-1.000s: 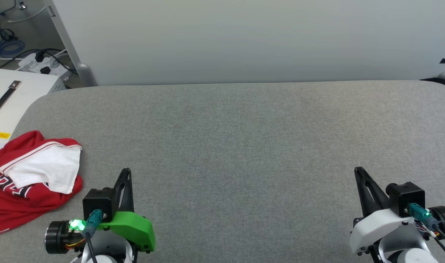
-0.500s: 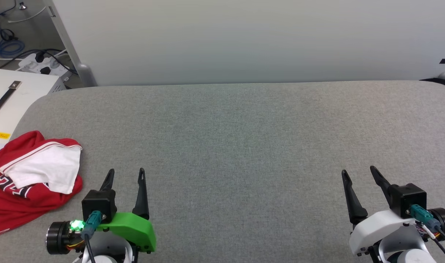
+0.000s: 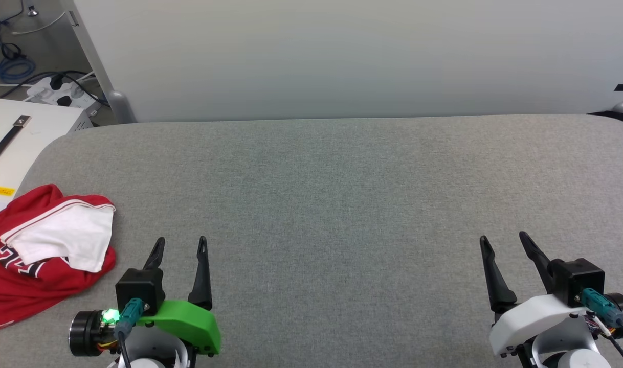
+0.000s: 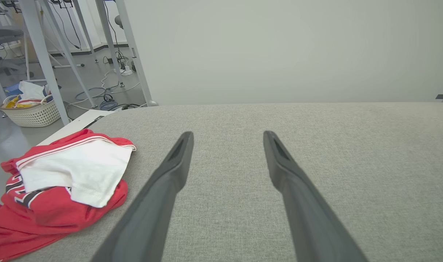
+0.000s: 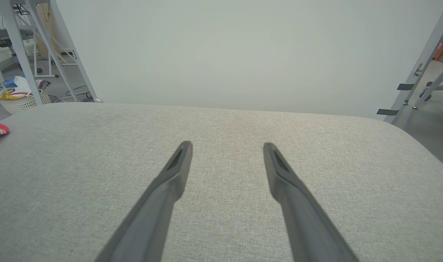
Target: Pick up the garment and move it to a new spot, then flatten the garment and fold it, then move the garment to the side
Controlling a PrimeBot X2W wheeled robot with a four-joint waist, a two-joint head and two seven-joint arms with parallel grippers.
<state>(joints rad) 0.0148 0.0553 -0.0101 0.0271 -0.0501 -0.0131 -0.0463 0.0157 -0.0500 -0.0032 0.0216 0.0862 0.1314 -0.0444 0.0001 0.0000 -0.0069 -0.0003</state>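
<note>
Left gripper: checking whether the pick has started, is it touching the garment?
Apart. The head view shows bare grey tabletop between the open left gripper and the crumpled garment.

Head camera looks steeply down on the grey table (image 3: pixel 342 179). Both wrist cameras sit low over it, facing the pale wall (image 4: pixel 279 51) across each frame's top

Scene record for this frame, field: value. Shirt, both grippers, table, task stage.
table: grey fabric top, rounded corners
shirt: red with white sleeve on top, crumpled heap at the table's left end
left gripper: open, empty, beside the shirt on its right, not touching it
right gripper: open, empty, over bare table near the right end
task stage: shirt not yet picked up
</note>
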